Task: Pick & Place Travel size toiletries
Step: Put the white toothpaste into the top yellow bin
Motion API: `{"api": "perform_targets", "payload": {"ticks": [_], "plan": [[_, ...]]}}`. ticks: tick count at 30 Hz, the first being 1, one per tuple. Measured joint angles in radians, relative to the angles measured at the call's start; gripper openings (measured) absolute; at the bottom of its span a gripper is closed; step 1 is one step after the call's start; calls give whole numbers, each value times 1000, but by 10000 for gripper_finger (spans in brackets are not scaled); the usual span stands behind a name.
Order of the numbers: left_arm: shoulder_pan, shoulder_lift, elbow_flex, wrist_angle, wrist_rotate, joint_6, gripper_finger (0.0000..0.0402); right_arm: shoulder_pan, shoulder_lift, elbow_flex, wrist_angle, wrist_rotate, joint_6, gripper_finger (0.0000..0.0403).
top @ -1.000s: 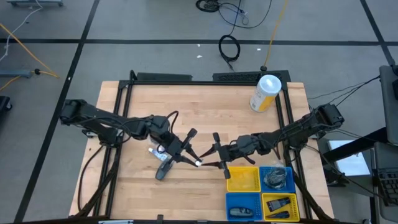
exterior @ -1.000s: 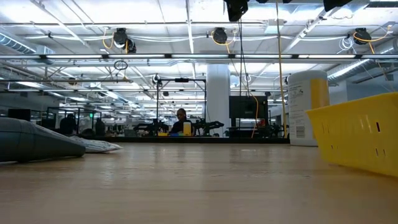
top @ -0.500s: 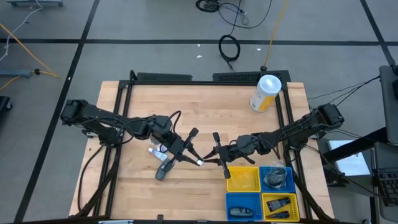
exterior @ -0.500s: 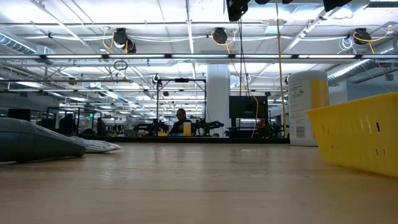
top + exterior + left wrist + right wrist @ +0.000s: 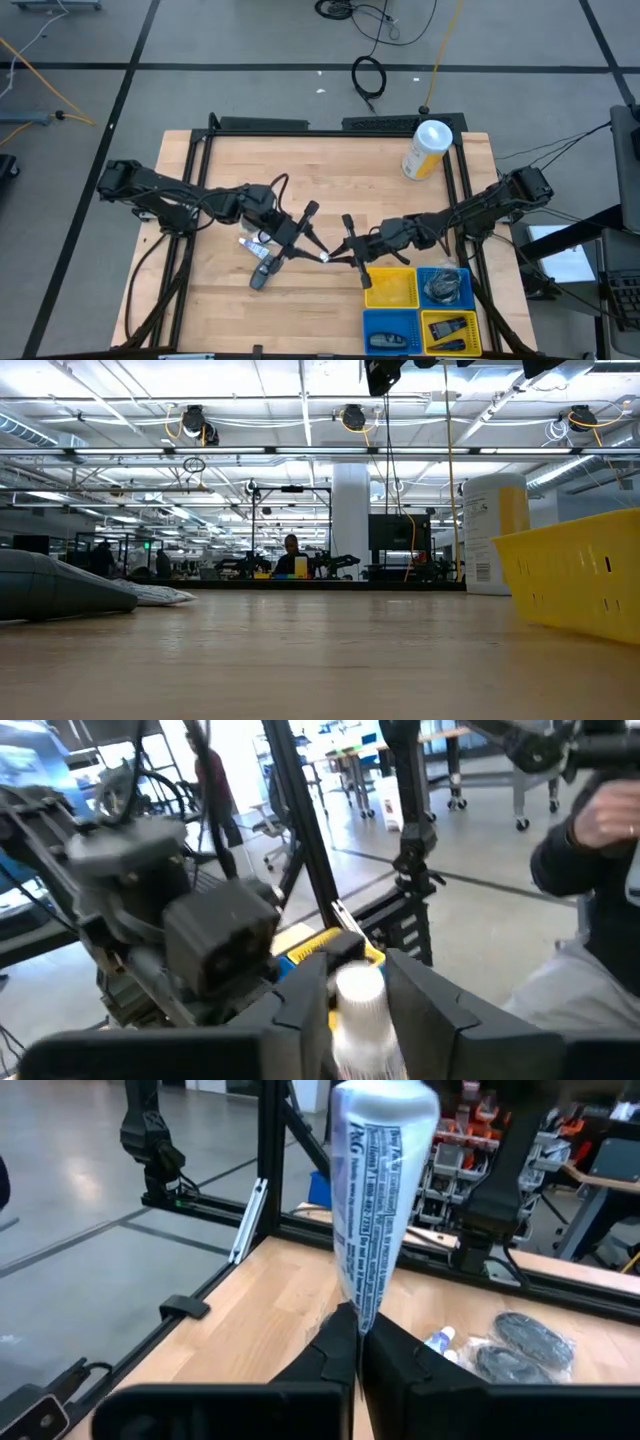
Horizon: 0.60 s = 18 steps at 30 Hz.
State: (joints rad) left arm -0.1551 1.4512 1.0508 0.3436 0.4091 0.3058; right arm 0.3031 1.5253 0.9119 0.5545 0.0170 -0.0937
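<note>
A handover was under way in the middle of the high view. The two grippers met tip to tip over the table (image 5: 330, 170), with a small white tube (image 5: 325, 257) between them. The right gripper (image 5: 338, 256), reaching in from the right of the frame, was clenched on the tube's flat crimped end; its wrist view showed the tube (image 5: 378, 1200) standing up from the pinched fingers (image 5: 335, 1350). The left gripper (image 5: 310, 247), coming from the left, had the tube's cap end between its fingers (image 5: 425, 1005), but whether it was gripping or letting go I cannot tell.

Other toiletries lay on the table at lower left of centre: a dark oblong (image 5: 263, 272) and a wrapped piece (image 5: 252, 243). The bins (image 5: 418, 305) sat at lower right, one yellow bin (image 5: 391, 287) nearest the right gripper.

My judgement: the step was passing the tube from left arm to right. Next, the left fingers would need to spread clear and back away before the right arm carried the tube to a bin.
</note>
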Motion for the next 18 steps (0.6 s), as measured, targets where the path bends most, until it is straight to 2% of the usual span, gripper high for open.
{"api": "perform_targets", "payload": {"ticks": [3, 9, 12, 18], "plan": [[0, -12, 0, 11, -2, -19, 132, 0, 0, 0, -20, 0, 4, 1], [10, -74, 1, -79, 1, -81, 171, 13, -50, 1, -136, 4, 46, 0], [11, -94, 3, -116, -5, -106, 176, 31, -100, 1, -255, 6, 96, 0], [10, -124, 0, -250, -105, -161, 165, 86, -194, 1, -500, 9, 217, 0]]}}
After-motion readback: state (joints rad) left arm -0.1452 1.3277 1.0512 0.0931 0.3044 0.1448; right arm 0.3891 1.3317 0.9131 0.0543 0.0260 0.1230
